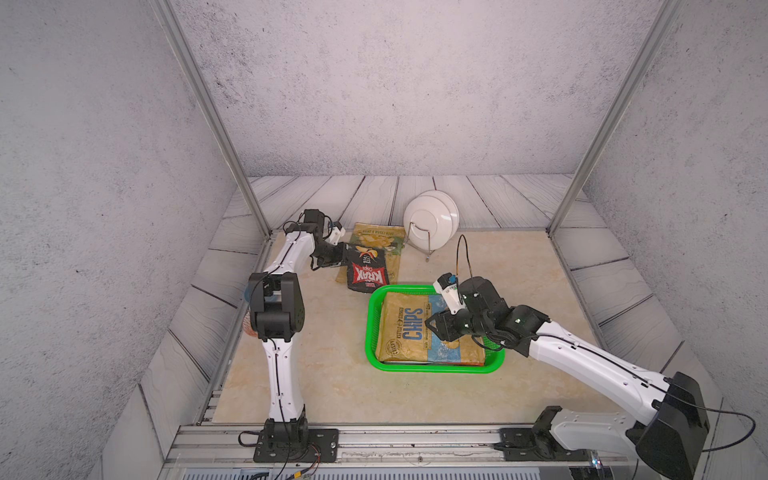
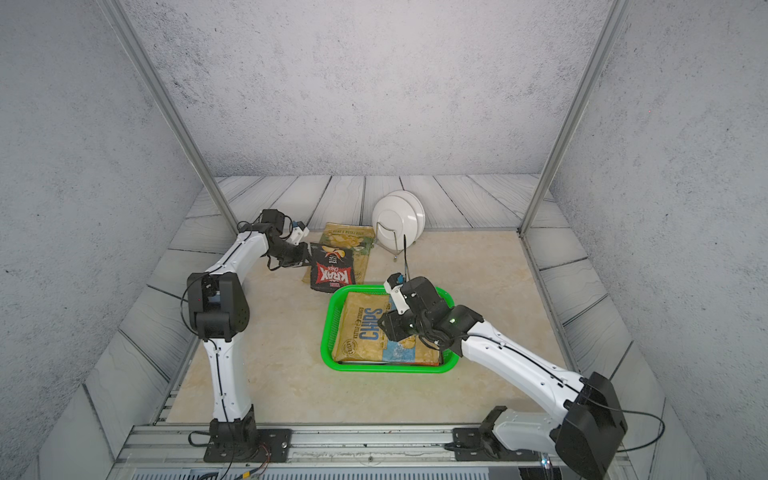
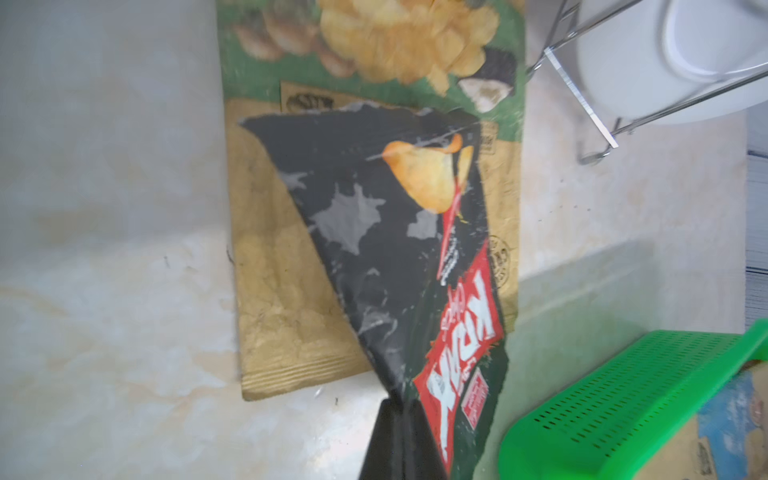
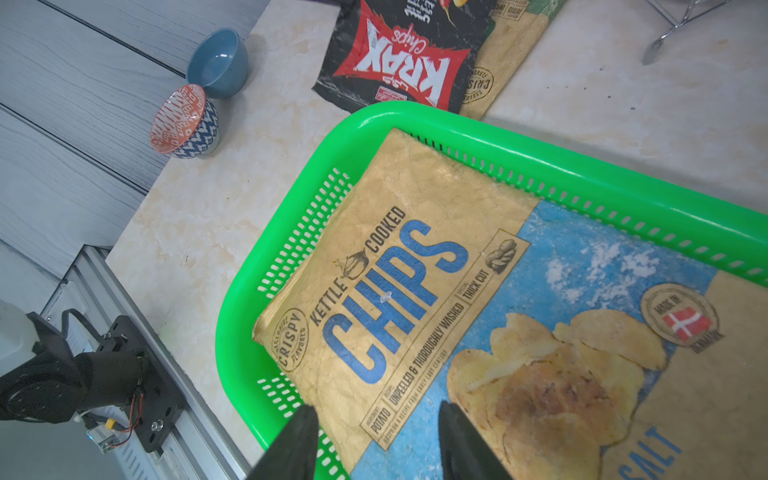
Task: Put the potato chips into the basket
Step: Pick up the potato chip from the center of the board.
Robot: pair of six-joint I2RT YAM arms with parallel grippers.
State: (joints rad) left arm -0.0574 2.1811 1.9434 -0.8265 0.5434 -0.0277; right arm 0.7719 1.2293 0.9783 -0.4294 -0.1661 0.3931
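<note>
We see the pale marbled counter (image 1: 324,374) carrying everything, with the bright green basket (image 1: 368,332) sitting toward its right-hand middle. Inside the basket the tan-and-blue CHIPS bag (image 1: 409,328) lies flat on top, filling almost the whole tray; edges of other bags show beneath it at the near side, but we cannot tell which ones. Beyond the basket's far left corner, a green-and-tan bag (image 1: 376,239) lies flat on the counter, and the black Krax bag (image 1: 368,272) rests partly over it, its near end just beside the basket's rim. Behind them two white plates (image 1: 430,216) stand upright in a wire rack (image 1: 419,237). At the counter's left edge, a blue bowl (image 4: 218,62) and a patterned bowl (image 4: 185,120) sit close together. The left tool (image 1: 341,258) is clamped on the Krax bag's left edge. The right tool (image 4: 378,407) hovers over the CHIPS bag, fingers apart and gripping nothing.
</note>
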